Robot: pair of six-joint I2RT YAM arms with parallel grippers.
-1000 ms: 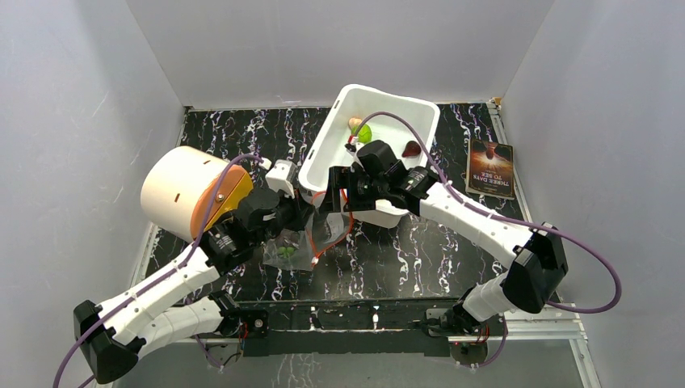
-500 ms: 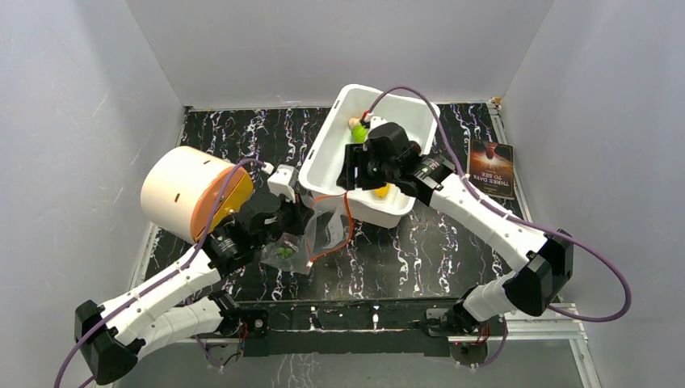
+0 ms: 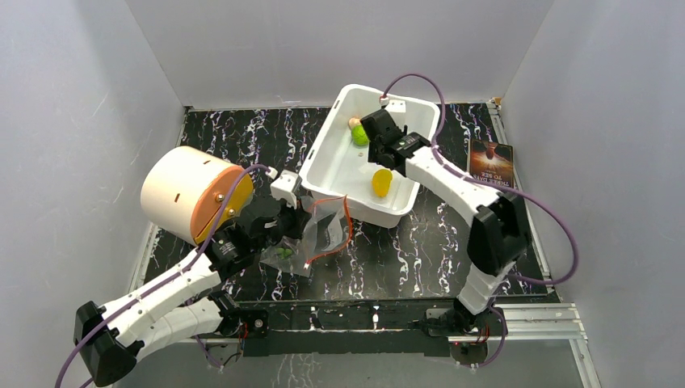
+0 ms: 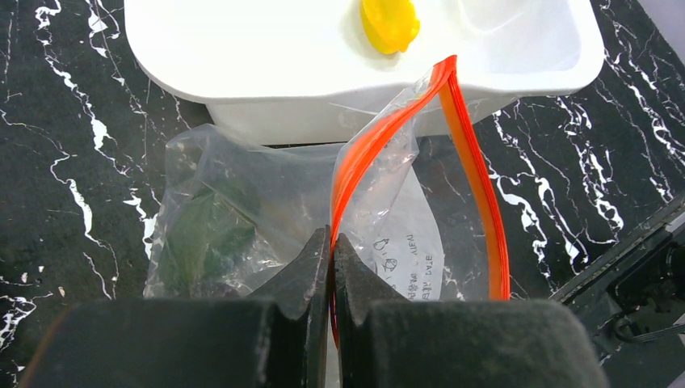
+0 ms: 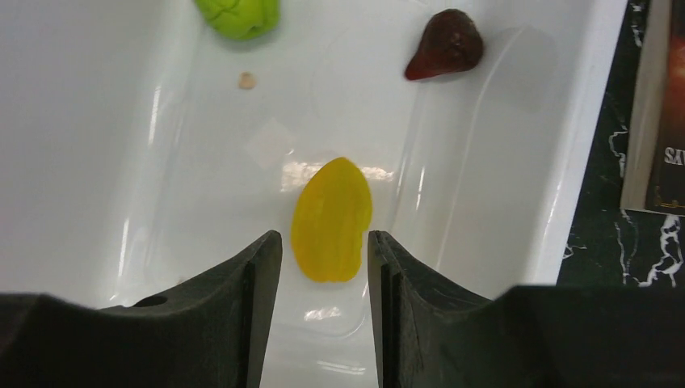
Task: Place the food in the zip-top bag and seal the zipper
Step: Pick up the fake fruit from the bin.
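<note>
Left wrist view: my left gripper [image 4: 331,242] has its fingers pressed together. It pinches the zip-top bag [image 4: 242,194] at the mouth, right where the red-orange zipper [image 4: 478,174] runs down between the fingertips. The mouth gapes open in a loop that rises toward the white tub [image 4: 323,121], and the top of the loop overlaps the tub's near wall in this view. A dark green avocado [image 4: 198,242] sits inside the bag, blurred through the crinkly plastic. The bag's white printed label patch shows just right of the fingers. The bag lies on the black marbled table [image 4: 73,162], just beside the tub.

Right wrist view: my right gripper [image 5: 321,242] is partly open, pointing down into the tub, with nothing held. The yellow mango piece [image 5: 331,220] lies flat on the tub floor and shows in the gap between the two fingers. I can't tell whether the tips touch it. The lime [image 5: 238,16] is at the far left of the tub floor and the purple-brown fruit [image 5: 447,46] is at the far right near the wall. Both are well apart from the mango piece. A book [image 5: 656,121] lies on the table outside the tub's right rim.

Top external view: a beige garlic bulb [image 3: 354,123] sits just beside the lime in the tub's far end. A cream canister [image 3: 190,194] with an orange lid lies on its side, left of my left arm.
</note>
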